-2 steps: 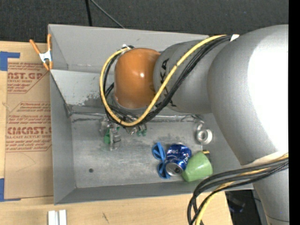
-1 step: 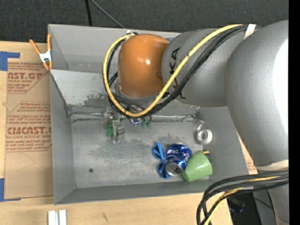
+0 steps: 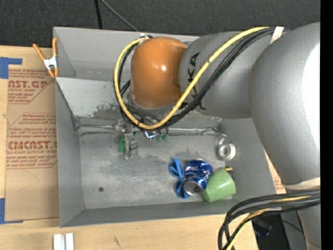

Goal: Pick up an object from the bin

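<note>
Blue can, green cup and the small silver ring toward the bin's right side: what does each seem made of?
Blue can: thin metal, likely aluminium, with a glossy printed skin, crushed and creased, and a bare silvery end. Green cup: looks like plastic, matte, uniform colour, smooth wall. Silver ring: probably metal, given its shiny highlights, though it is too small to be sure.

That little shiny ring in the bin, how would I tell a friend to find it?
In the grey metal bin, look to the right side of the floor. Above the green cup and crushed blue can lies a small silver ring.
</note>
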Available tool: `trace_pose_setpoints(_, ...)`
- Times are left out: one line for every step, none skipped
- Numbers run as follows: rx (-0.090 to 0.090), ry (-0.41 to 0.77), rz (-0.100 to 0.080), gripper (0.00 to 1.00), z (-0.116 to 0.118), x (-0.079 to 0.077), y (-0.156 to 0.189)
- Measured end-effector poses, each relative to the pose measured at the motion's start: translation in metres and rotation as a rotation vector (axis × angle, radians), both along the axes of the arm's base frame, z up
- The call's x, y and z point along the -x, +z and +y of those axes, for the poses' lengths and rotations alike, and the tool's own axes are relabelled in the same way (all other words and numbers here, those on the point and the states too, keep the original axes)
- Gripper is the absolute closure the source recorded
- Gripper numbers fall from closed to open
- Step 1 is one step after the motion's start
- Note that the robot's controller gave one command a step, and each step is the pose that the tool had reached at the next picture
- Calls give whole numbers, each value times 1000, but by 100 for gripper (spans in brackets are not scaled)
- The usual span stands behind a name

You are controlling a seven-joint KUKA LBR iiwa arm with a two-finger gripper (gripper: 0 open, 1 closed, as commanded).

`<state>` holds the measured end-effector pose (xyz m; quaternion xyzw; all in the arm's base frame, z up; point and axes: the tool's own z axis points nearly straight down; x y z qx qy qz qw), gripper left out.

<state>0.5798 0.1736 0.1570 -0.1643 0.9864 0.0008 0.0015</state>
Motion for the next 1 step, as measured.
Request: trace_pose_setpoints(0, 0, -4, 100, 1, -1, 37)
